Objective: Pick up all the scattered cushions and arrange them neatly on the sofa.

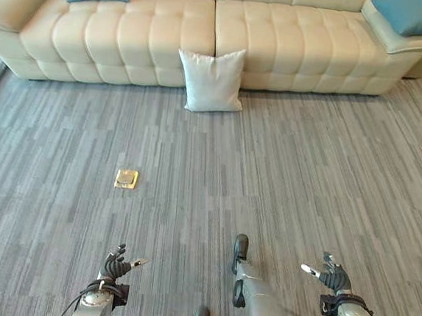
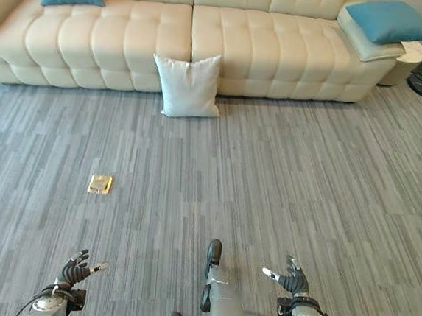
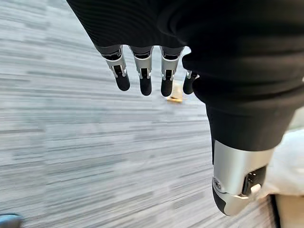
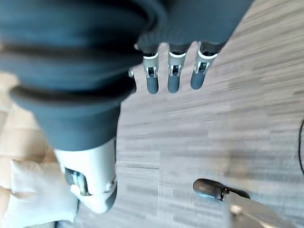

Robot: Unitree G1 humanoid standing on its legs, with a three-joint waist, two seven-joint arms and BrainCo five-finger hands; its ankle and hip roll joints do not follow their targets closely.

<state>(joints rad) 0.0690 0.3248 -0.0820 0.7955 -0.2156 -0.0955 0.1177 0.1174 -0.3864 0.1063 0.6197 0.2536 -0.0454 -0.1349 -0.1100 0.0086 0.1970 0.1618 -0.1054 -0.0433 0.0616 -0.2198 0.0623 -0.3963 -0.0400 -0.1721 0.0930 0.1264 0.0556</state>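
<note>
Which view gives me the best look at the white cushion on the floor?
The left eye view: the white cushion shows whole, standing on the carpet and leaning against the sofa front. The right eye view shows it equally whole. The right wrist view catches part of it past the right hand; the left wrist view shows just a pale edge.

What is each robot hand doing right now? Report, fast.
Left robot hand: open, fingers relaxed, holding nothing, above the carpet.
Right robot hand: open, fingers spread, holding nothing.
</note>
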